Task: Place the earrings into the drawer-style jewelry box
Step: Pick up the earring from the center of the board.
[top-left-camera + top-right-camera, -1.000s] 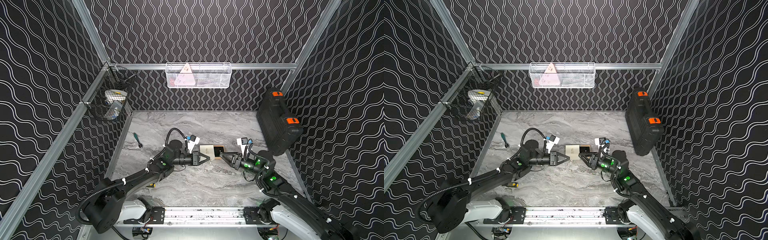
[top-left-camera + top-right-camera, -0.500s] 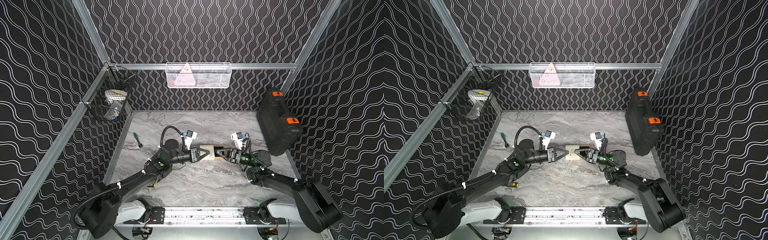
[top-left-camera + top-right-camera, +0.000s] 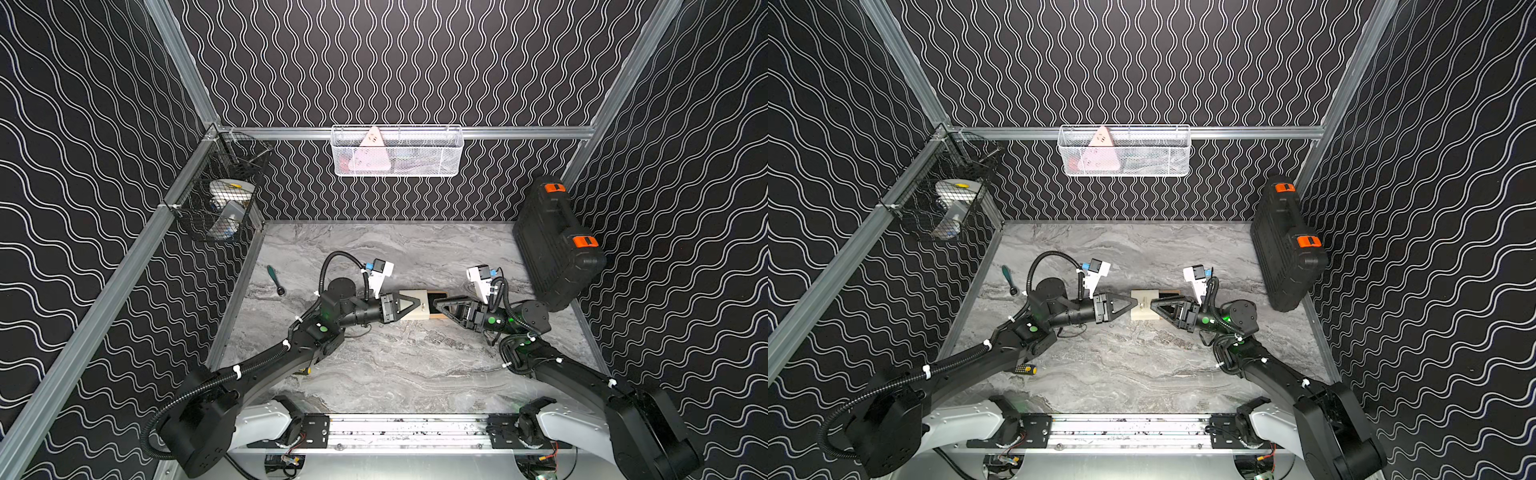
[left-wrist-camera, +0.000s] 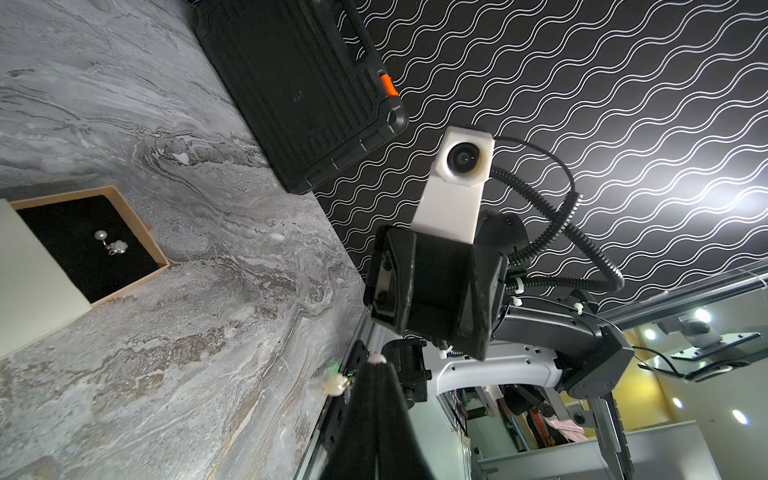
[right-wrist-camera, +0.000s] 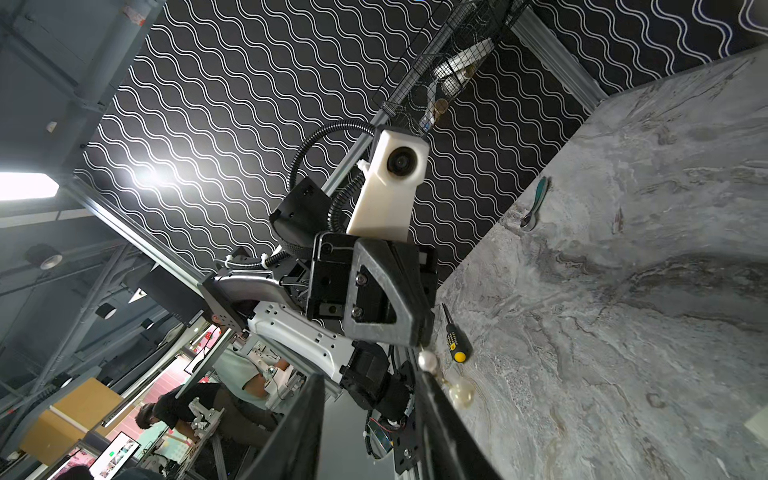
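No legible text anywhere. Jewelry box [image 3: 1144, 314] lid carries a small dark print, too tiny to read in both top views. Screwdriver [image 5: 455, 340] handle has yellow marks, illegible. Monitor [image 5: 118, 454], lower left of the right wrist view: blurred.

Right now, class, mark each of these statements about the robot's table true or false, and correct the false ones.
1. The jewelry box has its tray slid out. True.
2. One earring lies on the tray's black lining. True.
3. The left gripper is open and empty. False: it is shut on the other earring.
4. The black case lies flat in the middle of the table. False: it stands on edge, leaning at the side wall.
5. A screwdriver lies on the table. True.
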You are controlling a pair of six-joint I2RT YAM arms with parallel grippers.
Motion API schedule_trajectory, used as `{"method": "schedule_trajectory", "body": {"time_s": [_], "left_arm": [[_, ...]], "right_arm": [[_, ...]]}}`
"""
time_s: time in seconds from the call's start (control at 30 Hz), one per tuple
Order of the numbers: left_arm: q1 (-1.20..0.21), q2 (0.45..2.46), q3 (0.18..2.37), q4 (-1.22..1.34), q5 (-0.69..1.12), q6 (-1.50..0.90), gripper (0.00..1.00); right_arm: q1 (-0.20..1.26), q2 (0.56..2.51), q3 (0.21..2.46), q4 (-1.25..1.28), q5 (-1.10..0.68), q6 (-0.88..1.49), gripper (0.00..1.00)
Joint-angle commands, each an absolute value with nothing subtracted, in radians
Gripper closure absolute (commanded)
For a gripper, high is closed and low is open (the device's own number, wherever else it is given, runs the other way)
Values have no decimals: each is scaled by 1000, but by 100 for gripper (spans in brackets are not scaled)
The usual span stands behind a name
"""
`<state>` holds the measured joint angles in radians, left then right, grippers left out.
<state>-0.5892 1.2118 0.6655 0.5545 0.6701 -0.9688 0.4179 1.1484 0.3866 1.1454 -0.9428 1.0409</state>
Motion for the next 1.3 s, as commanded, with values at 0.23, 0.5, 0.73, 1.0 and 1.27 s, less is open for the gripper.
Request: {"method": "schedule_trajectory", "body": {"time_s": [0.23,0.5,0.73,1.0,1.27], "left_arm": [[-587,1205,678,618,690,-988,100],[-588,1213,672,628,698,-996,100],[-588,1218,662,651,702,-1008,100],[-588,1222,662,647,698,-1005,100],[-588,1221,656,657,701,-1011,100]], "right_arm": [[443,1202,406,1164,-943,1019,62],[449,1233,405,1212,-941,1030,65],[469,1249,416,1217,-937,1025,69],[486,1254,425,1230,-940,1029,70],[487,1270,425,1256,-932,1037,72]]}}
